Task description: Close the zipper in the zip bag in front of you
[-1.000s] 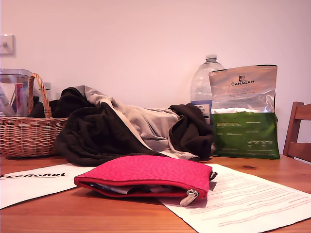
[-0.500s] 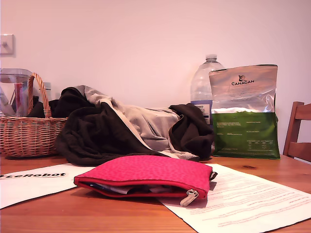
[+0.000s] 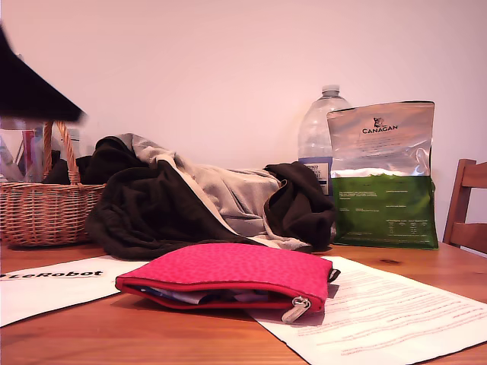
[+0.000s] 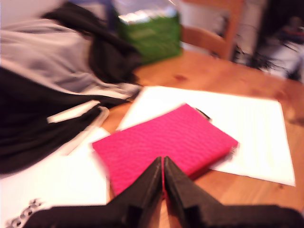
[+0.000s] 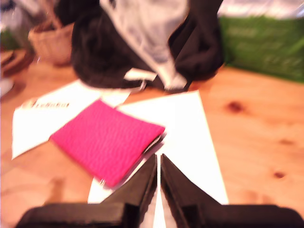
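Exterior view, left to right: a dark blurred shape, the left arm, sits in the upper left of the frame. The zip bag (image 3: 228, 275) lies flat on the counter (image 3: 114, 334) at lower centre, its right end resting on a printed sheet (image 3: 380, 312). The zipper (image 3: 221, 293) runs along the near long edge and gapes, showing the contents; the pull tab (image 3: 296, 309) hangs at the right end of that edge. Judgement: soft fabric pouch, light, likely to slide or bunch if the tab is dragged unbraced. Best hold: one set of fingers pinning the pouch at the tab-side end, the other pinching the small metal tab and drawing it towards the frame's left. The tab is small and may slip. First wrist view: the first gripper (image 4: 163, 176) has its fingers pressed together with nothing between them, the pouch just beyond the tips and apparently not touched. Second wrist view: the second gripper (image 5: 158, 172) is likewise clenched and empty, with the pouch ahead and well apart.
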Tool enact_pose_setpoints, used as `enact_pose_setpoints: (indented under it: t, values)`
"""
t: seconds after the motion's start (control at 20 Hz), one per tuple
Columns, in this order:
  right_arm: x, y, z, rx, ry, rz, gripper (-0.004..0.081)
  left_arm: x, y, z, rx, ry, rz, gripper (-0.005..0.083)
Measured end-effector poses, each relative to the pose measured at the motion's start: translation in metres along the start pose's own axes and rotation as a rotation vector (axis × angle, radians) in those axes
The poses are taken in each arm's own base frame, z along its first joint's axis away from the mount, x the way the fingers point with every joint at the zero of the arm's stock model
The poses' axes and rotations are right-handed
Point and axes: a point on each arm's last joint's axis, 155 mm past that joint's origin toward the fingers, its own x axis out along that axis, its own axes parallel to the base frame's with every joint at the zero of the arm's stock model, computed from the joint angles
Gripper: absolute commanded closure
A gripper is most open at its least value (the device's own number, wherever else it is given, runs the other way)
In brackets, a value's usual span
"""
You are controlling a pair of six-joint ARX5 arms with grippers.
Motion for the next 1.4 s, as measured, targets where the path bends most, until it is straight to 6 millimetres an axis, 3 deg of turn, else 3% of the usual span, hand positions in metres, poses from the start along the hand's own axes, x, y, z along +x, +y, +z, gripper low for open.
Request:
enact_pose_setpoints:
  t: [0.15,0.5,0.75,1.1,1.3,1.4]
  values:
    - [0.010,0.010,-0.012,-0.035,0.070,0.049,0.0781,0.020,-0.012,-0.011,0.081,0.034,-0.062,0.0793]
    - [0.029,0.031,-0.025,-0.089,0.148,0.124,0.0781,0.052,-0.017,-0.055,0.235,0.146,-0.137,0.0793]
    - [0.047,0.058,-0.031,0.031,0.205,0.219,0.0781,0.067,-0.037,-0.046,0.305,0.076,-0.203,0.0793]
    - [0.082,0.056,-0.052,-0.016,0.287,0.192,0.0766,0.080,-0.061,-0.047,0.341,0.042,-0.275,0.0793]
    - [0.104,0.066,-0.078,0.310,0.420,0.207,0.0594,0.083,-0.066,-0.051,0.343,0.049,-0.291,0.0793]
    - [0.116,0.069,-0.081,0.438,0.439,0.212,0.0552,0.083,-0.070,-0.050,0.348,0.045,-0.301,0.0793]
